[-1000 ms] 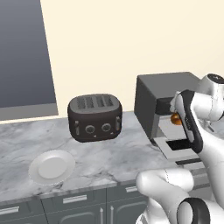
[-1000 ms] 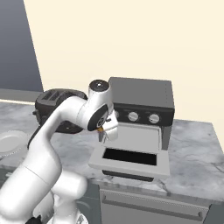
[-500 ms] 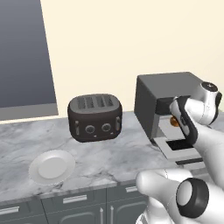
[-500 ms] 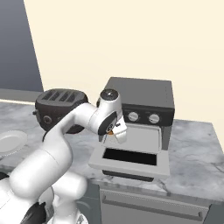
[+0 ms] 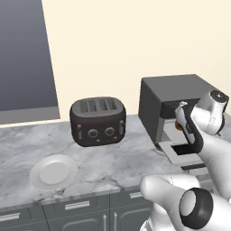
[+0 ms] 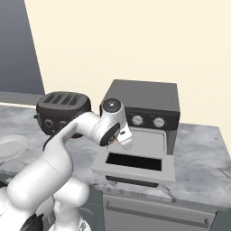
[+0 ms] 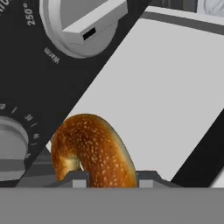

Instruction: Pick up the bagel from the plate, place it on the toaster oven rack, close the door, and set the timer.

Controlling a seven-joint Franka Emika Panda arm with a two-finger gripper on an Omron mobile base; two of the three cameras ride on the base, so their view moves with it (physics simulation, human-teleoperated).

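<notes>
Clamped between the two dark fingertips at the bottom centre of the hand view: the bagel, golden-brown and speckled, its arch rising between them. Behind it, filling the right and centre of that frame, the pale grey rack, tilted by the roll of the hand. In the upper left, a silver knob on the dark oven panel, with the word "Warm" beside it; a second knob at the left edge.

In the right base view, lower centre, the door lying open and flat, its dark window facing up. Just above its left end, at frame centre, the gripper poised at the oven mouth, with a sliver of brown at its tip. Beyond, the oven, dark grey and boxy, upper centre, two knobs along its front. At centre left, the toaster, dark brown with four slots. At the far left edge, the plate, white.

In the left base view, lower left, the plate bare on the marble counter, well apart from the oven at the right. At centre right, the gripper in front of the oven opening, an orange-brown patch of bagel against it. Toaster at frame centre, between plate and oven.
</notes>
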